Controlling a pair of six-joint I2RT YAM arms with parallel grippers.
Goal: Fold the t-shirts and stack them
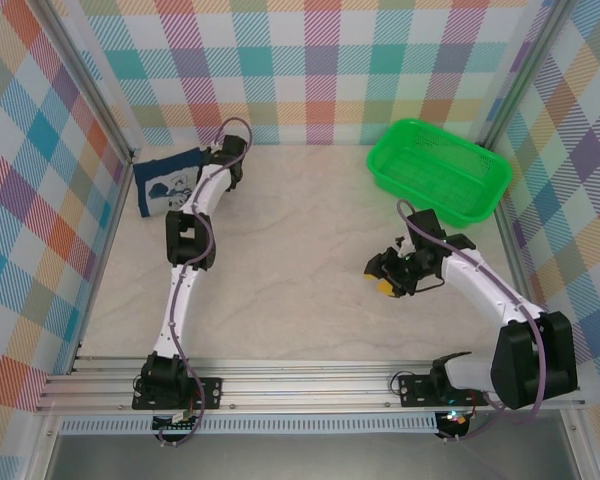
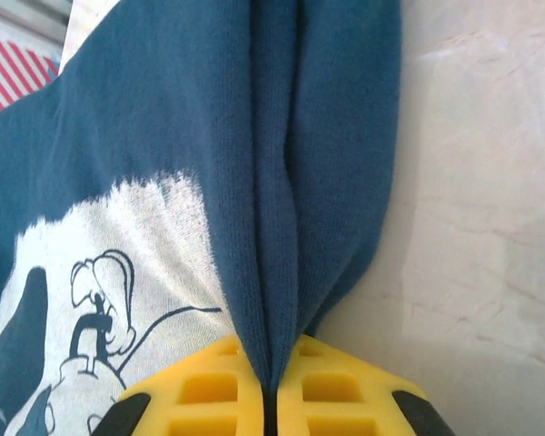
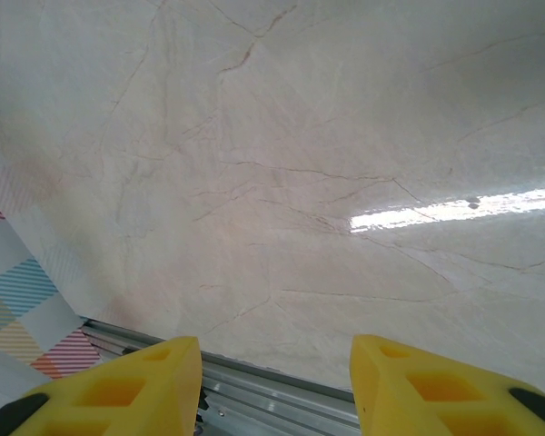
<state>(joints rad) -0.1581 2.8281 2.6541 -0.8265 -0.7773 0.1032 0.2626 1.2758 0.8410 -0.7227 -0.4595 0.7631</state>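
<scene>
A dark navy t-shirt (image 1: 168,186) with a white cartoon print lies folded at the far left of the table, against the left wall. My left gripper (image 1: 206,162) is stretched out to its right edge and is shut on a bunch of its folded layers. In the left wrist view the navy t-shirt (image 2: 327,154) runs up from between the yellow fingers (image 2: 200,395), print to the left. My right gripper (image 1: 385,275) hovers open over bare table at the right, with nothing between its yellow fingers (image 3: 127,391).
A green mesh basket (image 1: 438,168) stands at the back right, near the right wall. The marble tabletop (image 1: 300,250) stretches between the two arms. The metal rail (image 3: 254,381) of the near edge shows below the right gripper. Checked walls enclose the table.
</scene>
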